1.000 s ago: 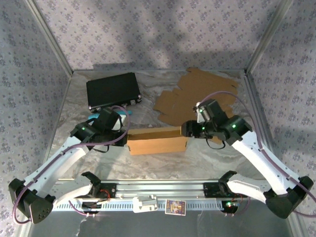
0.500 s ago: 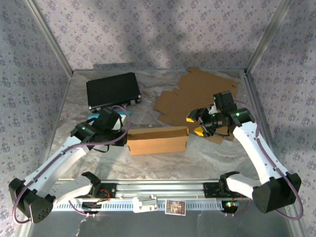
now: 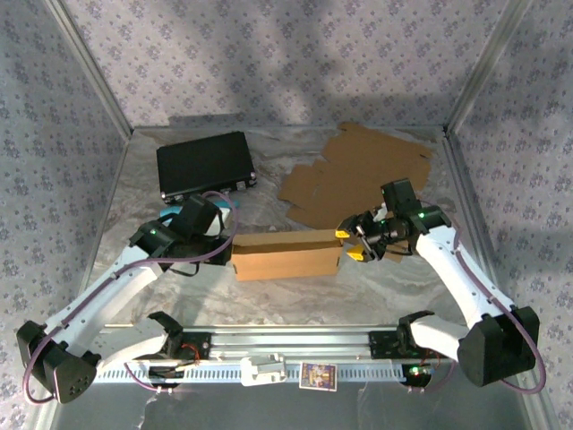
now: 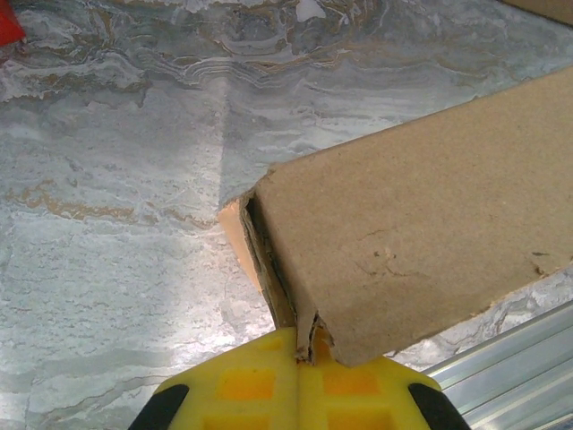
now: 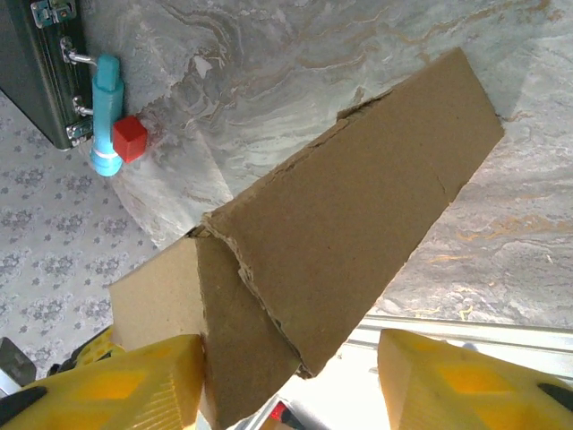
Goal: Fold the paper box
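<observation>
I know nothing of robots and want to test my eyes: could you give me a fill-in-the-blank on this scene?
1. The left claw is ____ on one end of the paper box.
2. The right claw stands ____ around the box's other end.
3. The colour of the case at the back is ____.
Missing words: shut; open; black.

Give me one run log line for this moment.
left gripper: shut on paper box left corner | right gripper: open, straddling right end | box: partly folded
</observation>
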{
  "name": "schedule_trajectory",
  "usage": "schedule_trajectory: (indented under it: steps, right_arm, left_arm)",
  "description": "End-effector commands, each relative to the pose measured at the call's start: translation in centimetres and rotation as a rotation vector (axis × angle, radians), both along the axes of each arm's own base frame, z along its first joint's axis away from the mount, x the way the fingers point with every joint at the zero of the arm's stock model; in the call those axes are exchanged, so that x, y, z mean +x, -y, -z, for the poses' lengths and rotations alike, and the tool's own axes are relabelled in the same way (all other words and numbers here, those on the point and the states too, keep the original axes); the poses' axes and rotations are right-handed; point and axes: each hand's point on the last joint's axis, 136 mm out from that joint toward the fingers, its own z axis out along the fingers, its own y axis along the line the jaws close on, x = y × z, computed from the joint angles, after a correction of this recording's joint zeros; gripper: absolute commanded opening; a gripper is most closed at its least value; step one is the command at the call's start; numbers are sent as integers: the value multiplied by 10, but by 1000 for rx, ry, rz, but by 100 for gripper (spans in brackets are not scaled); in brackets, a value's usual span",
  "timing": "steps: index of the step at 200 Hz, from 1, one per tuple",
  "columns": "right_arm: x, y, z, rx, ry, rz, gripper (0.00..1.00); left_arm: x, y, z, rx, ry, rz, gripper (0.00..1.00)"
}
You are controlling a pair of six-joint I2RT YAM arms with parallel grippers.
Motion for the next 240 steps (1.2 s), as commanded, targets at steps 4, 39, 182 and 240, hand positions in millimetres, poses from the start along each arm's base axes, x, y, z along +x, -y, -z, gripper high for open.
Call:
schedule_trajectory:
  steps: [4,39,182,240]
  right_arm:
    - [-12,5,18,-36,-53,-1,52]
    - [-18,10,28,-65,-90,-17,50]
    - [-19,13,35,-94,-126,-32,45]
    - [-21,15,40,-109,-150,-28,44]
  left_arm:
    - [-7,-5,-3,12,-29,-28,6]
    - [-11,-5,-18,-46,-19,-64,36]
    - [18,-1,-12,-279,-165,-329,47]
    - [2,-2,24,-268,-237,-317,28]
